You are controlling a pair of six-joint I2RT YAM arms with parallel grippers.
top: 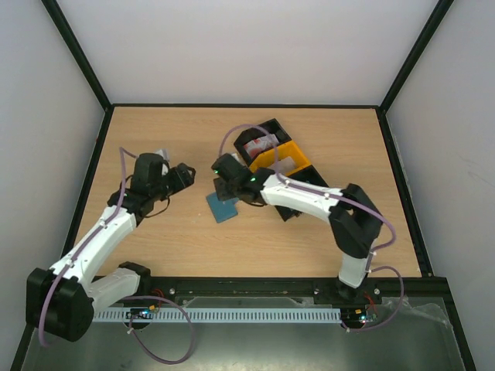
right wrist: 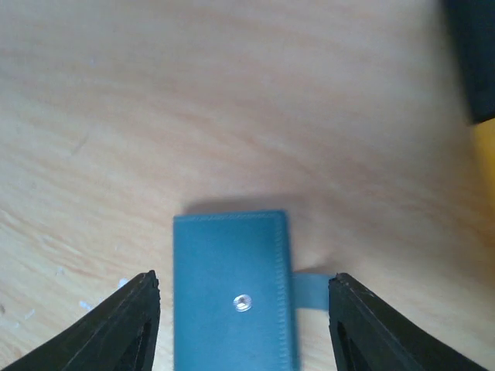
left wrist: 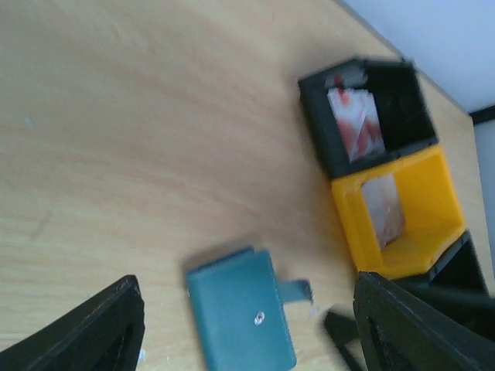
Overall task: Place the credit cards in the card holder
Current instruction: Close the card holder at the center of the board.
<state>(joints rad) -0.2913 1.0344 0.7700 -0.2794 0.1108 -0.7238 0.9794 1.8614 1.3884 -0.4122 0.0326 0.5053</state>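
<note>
My right end effector (right wrist: 244, 282) hangs over the card holder (right wrist: 232, 286). Its fingers are spread to either side with bare wood showing in both gaps, so it grips nothing. The card holder lies closed on the tabletop (right wrist: 232, 93), clasp stud up, and its lower edge runs out of the wrist view. A teal tab (right wrist: 309, 287) pokes from its side; strap or card, I can't tell. The left end effector (left wrist: 247, 286) is also spread wide and empty, clear of the holder. Its view is blurred. A red-and-white card (left wrist: 356, 124) stands in the black bin (left wrist: 402, 93) and a pale card (left wrist: 384, 209) in the yellow bin (left wrist: 433, 185). A second black bin (left wrist: 464, 259) is half hidden behind one finger.
</note>
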